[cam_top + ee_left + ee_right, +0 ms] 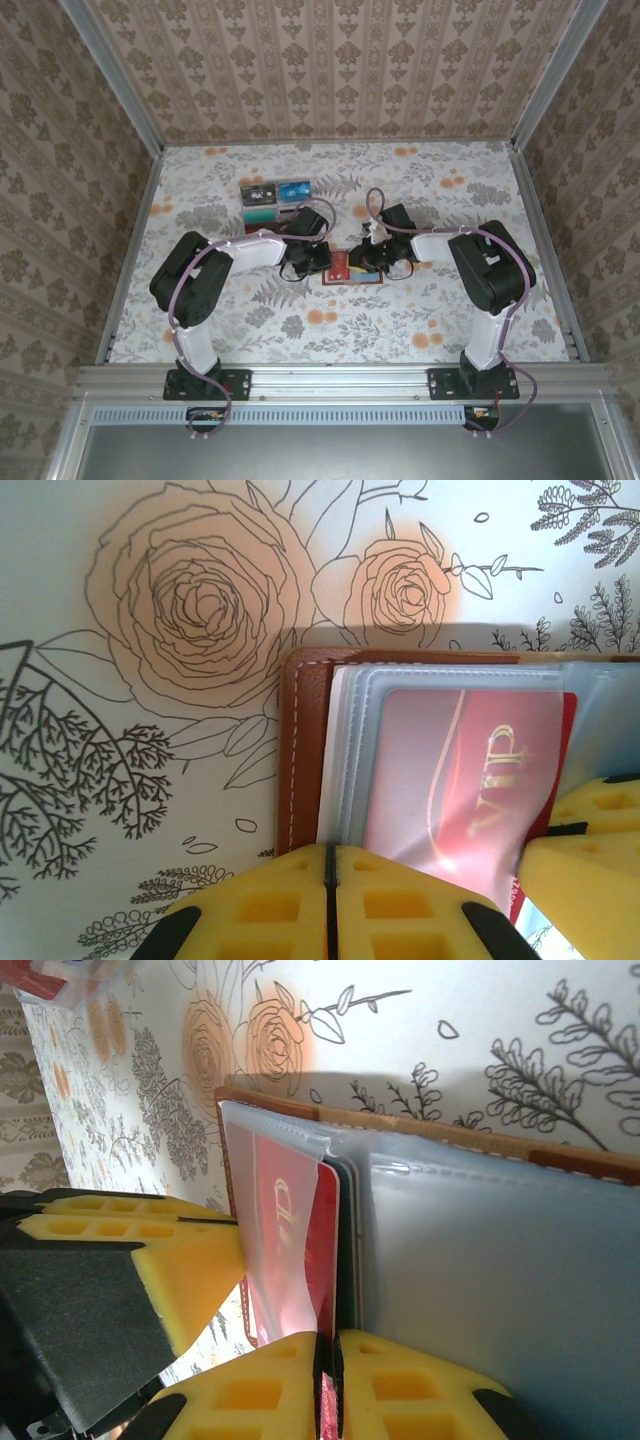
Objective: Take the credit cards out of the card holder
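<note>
The brown card holder (350, 272) lies open on the flowered table between both grippers. In the left wrist view its brown edge (300, 750) and blue-grey pocket layers run up from my left gripper (330, 854), which is shut on the pocket edges. A red credit card (460, 780) with gold lettering sits under a clear sleeve. My right gripper (328, 1342) is closing on that red card's (328, 1240) lower edge, next to the grey lining (500, 1280). From above, the left gripper (322, 262) and right gripper (366, 262) face each other across the holder.
A clear compartment tray (275, 200) holding cards stands behind the left gripper, its corner showing in the right wrist view (60, 980). The other gripper's yellow finger (170, 1250) presses close at the sleeve's left. Metal rails edge the table.
</note>
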